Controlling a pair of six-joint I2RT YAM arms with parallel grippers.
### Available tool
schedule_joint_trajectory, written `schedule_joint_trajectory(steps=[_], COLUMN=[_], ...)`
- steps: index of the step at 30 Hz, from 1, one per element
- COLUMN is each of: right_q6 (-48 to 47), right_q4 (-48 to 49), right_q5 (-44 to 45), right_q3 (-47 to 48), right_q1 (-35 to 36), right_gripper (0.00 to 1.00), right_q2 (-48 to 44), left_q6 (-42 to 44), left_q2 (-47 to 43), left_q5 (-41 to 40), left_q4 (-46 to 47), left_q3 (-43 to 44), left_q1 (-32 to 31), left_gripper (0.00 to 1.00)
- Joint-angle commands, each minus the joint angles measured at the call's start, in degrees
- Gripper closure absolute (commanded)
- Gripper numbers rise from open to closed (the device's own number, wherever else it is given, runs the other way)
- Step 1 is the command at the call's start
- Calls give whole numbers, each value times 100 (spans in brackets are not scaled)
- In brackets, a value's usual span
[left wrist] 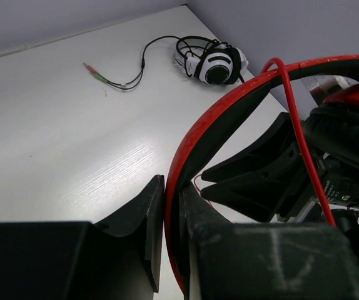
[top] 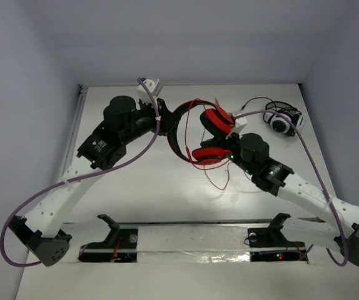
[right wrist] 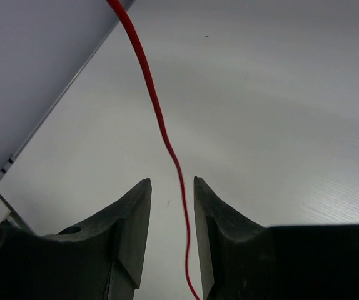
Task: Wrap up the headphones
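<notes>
headphones [top: 214, 118] in left end effector [left wrist: 172, 187]

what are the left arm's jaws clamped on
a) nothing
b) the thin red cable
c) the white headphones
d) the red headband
d: the left wrist view shows the left arm's jaws shut on the red headband of the headphones. The white headphones lie apart and untouched, and the red cable runs loose between the right arm's jaws, which are open.
</notes>
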State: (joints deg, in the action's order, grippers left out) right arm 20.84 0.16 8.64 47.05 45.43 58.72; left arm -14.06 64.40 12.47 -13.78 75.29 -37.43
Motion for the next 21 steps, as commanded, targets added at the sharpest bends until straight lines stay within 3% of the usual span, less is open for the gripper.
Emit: schedule_joint_trajectory(steps=[1,6,21], right_q6=[113,210,228], right_q4=[1415,2144,3033], right_q5=[-583,-898,-900], right_q3=[-204,-608,-1101], right_q1=[-43,-218,-465], right_gripper=[60,48,42], right_q2=[60,481,1238], left_q6=[-325,-527,-474], left_q2=[-139,19,442], left_q5=[-148,-227,-192], left_q4=[280,166,-467], left_q3=[539,960,2165], left_q1=[60,113,113], left_gripper=[100,100,100])
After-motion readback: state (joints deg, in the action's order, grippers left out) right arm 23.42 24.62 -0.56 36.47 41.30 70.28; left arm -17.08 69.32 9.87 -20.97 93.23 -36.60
